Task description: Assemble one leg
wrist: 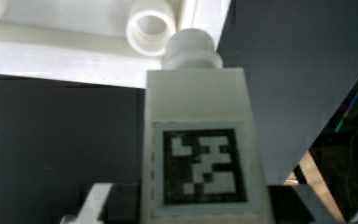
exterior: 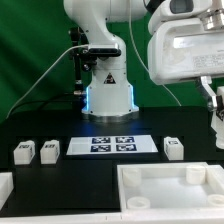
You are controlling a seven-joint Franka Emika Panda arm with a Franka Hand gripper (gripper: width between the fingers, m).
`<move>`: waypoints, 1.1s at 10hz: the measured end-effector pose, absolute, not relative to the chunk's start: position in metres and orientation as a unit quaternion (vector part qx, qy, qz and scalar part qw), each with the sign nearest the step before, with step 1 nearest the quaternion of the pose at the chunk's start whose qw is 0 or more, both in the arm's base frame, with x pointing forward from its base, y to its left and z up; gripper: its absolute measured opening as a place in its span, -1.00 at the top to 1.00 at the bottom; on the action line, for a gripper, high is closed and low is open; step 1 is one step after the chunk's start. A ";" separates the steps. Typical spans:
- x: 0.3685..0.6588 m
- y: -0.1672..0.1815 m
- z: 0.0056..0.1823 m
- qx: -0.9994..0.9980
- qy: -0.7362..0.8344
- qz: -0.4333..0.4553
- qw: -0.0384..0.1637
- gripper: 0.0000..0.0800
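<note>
Tool (wrist: 185,208) clenched on the leg (wrist: 197,150) at the exterior view's right edge, peg tip (wrist: 190,42) just beside a round socket (wrist: 153,22) in the tabletop (exterior: 165,190); centring it squarely before descending seems wise.

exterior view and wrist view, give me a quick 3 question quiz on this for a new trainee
1. Count: how many loose legs lie on the table in the exterior view?
2. True or false: in the exterior view, the marker board has loose legs on both sides of it.
3. In the wrist view, the held leg in the end effector points its peg toward: A) a round socket on a white part; B) the marker board; C) a loose leg.
Key: 1) three; 2) true; 3) A.
</note>
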State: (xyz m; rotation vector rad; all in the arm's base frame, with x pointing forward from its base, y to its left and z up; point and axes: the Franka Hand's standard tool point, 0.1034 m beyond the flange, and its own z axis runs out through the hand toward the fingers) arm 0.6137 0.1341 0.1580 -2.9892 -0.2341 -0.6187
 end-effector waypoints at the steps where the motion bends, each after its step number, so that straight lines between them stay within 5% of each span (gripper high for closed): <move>1: 0.614 0.134 0.158 -0.976 -0.077 -0.202 0.040 0.27; 3: 0.617 0.135 0.155 -0.970 -0.076 -0.225 0.043 0.27; 5: 0.619 0.135 0.115 -0.962 -0.076 -0.258 0.048 0.27; 11: 0.627 0.120 0.103 -0.959 -0.083 -0.266 0.040 0.27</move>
